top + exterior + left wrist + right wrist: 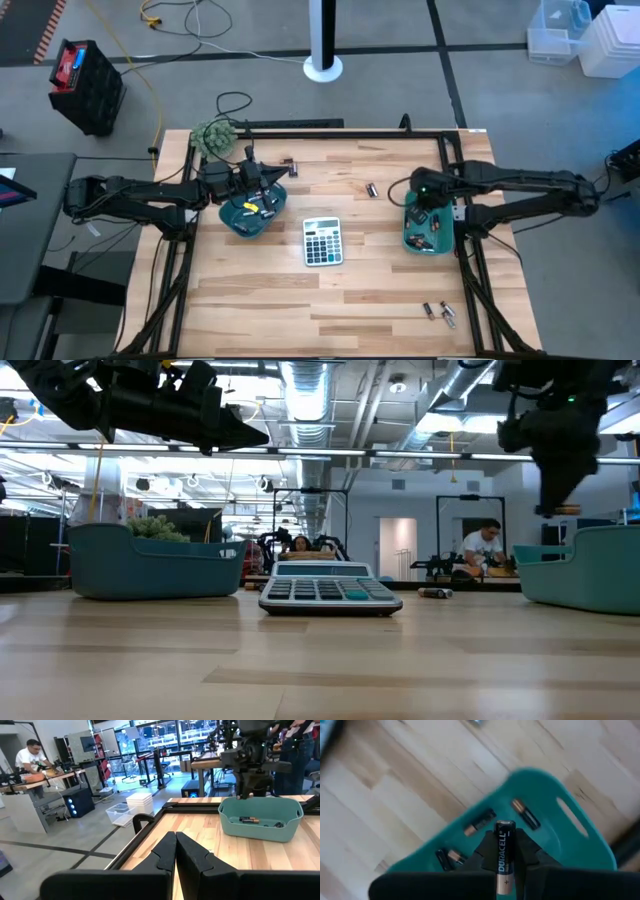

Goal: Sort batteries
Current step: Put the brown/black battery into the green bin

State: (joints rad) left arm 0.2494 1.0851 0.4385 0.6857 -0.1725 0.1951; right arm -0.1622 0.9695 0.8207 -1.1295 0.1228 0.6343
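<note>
A Duracell battery (503,857) is clamped level between the fingers of the right gripper (503,851), above the right tray (580,840); this is shown by the right wrist view and the low view. Several more cells (480,822) are seen lying in that tray. The left gripper (175,851) is closed on nothing, over the left tray (232,222). Loose batteries (438,313) near the table edge are barely made out.

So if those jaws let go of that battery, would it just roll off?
Probably not far. The battery is a smooth, rigid cylinder, so it would likely roll on bare wood, but the right gripper holds it above the teal tray, whose walls should stop it. It looks small and probably light.
</note>
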